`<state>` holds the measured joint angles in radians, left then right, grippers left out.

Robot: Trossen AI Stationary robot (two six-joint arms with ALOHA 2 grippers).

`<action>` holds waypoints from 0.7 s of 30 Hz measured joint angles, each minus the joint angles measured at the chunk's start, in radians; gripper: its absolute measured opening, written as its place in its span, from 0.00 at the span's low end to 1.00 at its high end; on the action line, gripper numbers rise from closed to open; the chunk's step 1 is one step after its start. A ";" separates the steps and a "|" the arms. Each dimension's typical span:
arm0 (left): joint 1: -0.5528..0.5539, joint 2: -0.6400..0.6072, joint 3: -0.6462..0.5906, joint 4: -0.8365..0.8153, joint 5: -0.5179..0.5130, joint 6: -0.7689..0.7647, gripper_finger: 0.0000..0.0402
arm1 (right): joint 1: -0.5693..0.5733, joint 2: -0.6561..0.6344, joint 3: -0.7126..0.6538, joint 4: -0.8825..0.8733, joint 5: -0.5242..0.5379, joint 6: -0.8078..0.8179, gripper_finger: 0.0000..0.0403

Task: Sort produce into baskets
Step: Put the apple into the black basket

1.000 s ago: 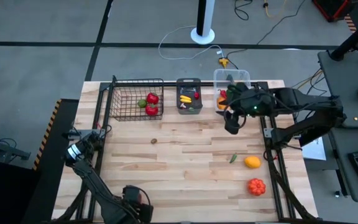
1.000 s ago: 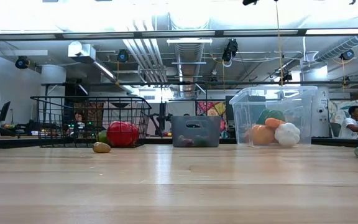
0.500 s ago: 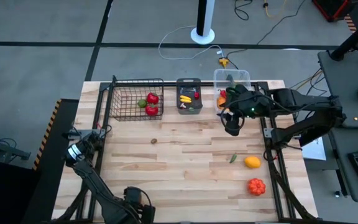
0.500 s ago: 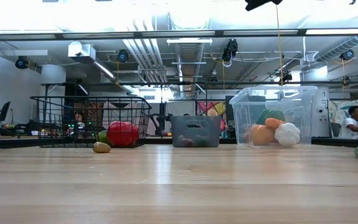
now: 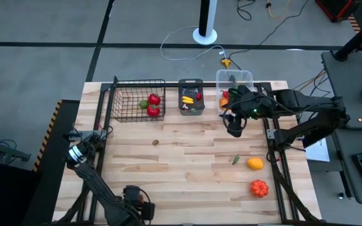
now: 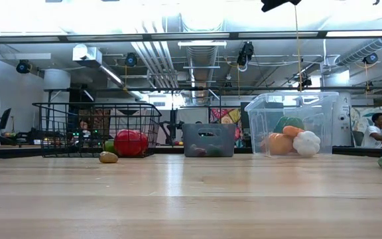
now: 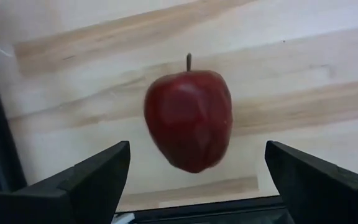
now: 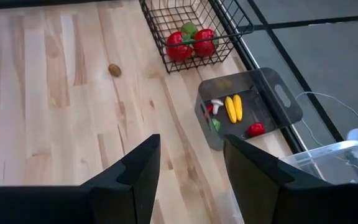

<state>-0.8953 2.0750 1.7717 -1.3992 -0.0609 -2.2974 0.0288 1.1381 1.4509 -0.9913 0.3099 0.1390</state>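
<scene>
A red apple (image 7: 188,118) lies on its side on the wooden table (image 5: 187,176) near the front left corner. My left gripper (image 7: 197,152) points down over it, open, one finger on either side and clear of it. In the high view that gripper (image 5: 137,210) hides the apple. My right gripper (image 5: 234,127) hangs high in front of the clear tub (image 5: 234,85), open (image 8: 191,168) and holding nothing. The tub holds orange, green and white produce (image 6: 294,141). The wire basket (image 5: 137,100) holds red and green pieces, and the grey bin (image 5: 191,97) holds yellow, red and green ones.
Loose on the table are a small brown piece (image 5: 156,142), a green piece (image 5: 235,159), an orange-yellow fruit (image 5: 254,164) and a red ribbed piece (image 5: 259,188). The three containers stand in a row along the far edge. Black frame rails run along both table sides.
</scene>
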 joint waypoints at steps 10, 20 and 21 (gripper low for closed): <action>0.003 0.000 -0.074 0.060 0.000 0.002 0.88 | 0.000 0.002 -0.001 0.000 0.000 -0.001 0.42; 0.010 0.000 -0.134 0.122 0.000 0.007 0.88 | 0.000 0.002 -0.002 0.000 0.000 -0.001 0.42; 0.010 0.000 -0.141 0.127 0.000 0.007 0.88 | 0.000 0.002 -0.003 0.000 0.000 -0.001 0.42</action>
<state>-0.8852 2.0750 1.6307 -1.2718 -0.0606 -2.2902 0.0284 1.1397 1.4480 -0.9915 0.3099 0.1383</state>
